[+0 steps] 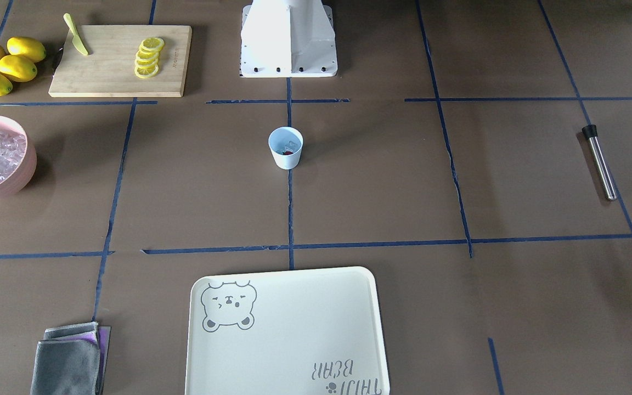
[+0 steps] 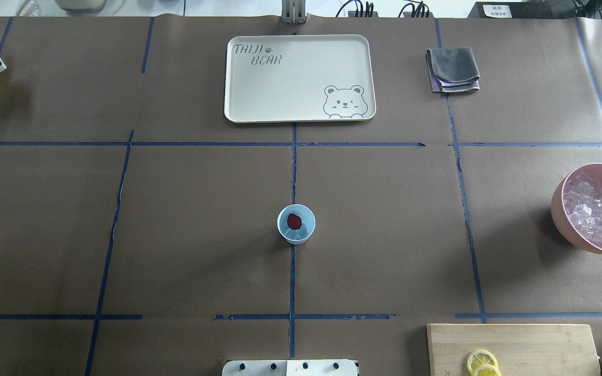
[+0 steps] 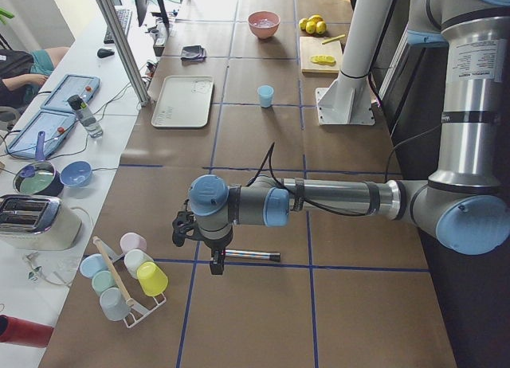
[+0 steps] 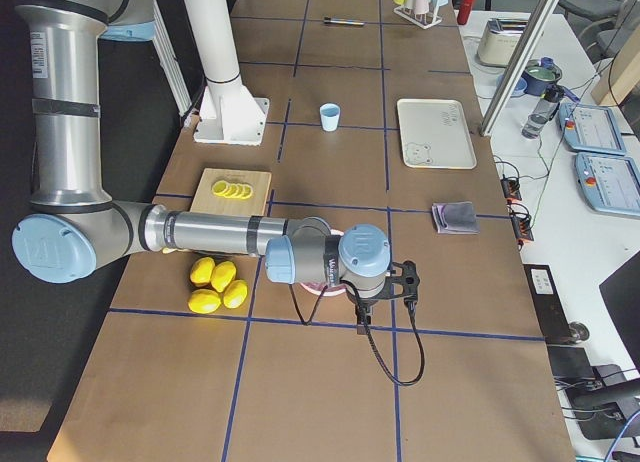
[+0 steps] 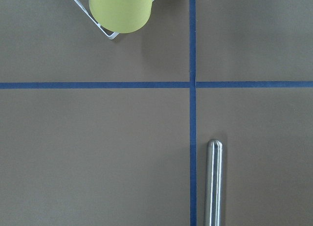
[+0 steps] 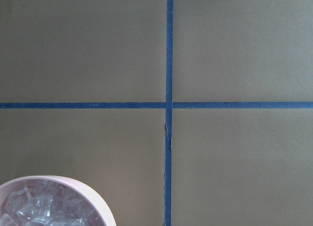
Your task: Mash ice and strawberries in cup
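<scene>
The light blue cup [image 2: 296, 223] stands at the table's middle, also in the front view [image 1: 286, 147]. Inside lie a red strawberry [image 2: 294, 221] and clear ice [image 2: 302, 233]. More ice fills a pink bowl [image 2: 596, 211]. A steel muddler with a black cap [image 1: 599, 162] lies flat on the robot's far left side; its tip shows in the left wrist view [image 5: 213, 182]. My left gripper [image 3: 221, 250] hangs above the table near the muddler [image 3: 247, 255]. My right gripper [image 4: 408, 280] hangs beside the pink bowl [image 6: 49, 201]. I cannot tell whether either is open or shut.
A cream bear tray [image 2: 299, 78] and a folded grey cloth [image 2: 453, 69] lie at the far side. A cutting board [image 1: 121, 60] holds lemon slices [image 1: 148, 57] and a green knife [image 1: 76, 34], with lemons [image 1: 6, 65] beside it. A cup rack [image 3: 127, 276] stands at the left end.
</scene>
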Robot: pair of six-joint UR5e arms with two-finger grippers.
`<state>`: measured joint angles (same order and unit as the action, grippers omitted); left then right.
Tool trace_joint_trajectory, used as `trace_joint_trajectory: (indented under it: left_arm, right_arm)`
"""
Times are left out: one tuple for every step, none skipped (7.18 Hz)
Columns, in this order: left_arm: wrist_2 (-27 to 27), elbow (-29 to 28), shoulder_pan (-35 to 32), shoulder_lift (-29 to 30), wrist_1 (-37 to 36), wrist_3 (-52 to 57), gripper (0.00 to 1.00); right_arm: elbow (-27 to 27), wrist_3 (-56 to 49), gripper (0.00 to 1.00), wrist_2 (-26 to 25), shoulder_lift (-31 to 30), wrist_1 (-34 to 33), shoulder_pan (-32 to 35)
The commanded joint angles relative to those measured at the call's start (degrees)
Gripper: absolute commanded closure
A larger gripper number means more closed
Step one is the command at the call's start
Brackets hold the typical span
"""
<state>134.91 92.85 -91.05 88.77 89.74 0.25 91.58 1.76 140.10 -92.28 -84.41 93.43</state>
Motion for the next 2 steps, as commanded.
trace_joint_trajectory:
  left_arm:
    - [0.0,0.0,0.0,0.0,0.0,0.0,0.0]
    - [0.0,0.0,0.0,0.0,0.1,0.0,0.0]
  right_arm:
    - [0.0,0.0,0.01,0.1,0.0,-0.1,0.0]
    - [0.0,0.0,0.01,0.1,0.0,-0.1,0.0]
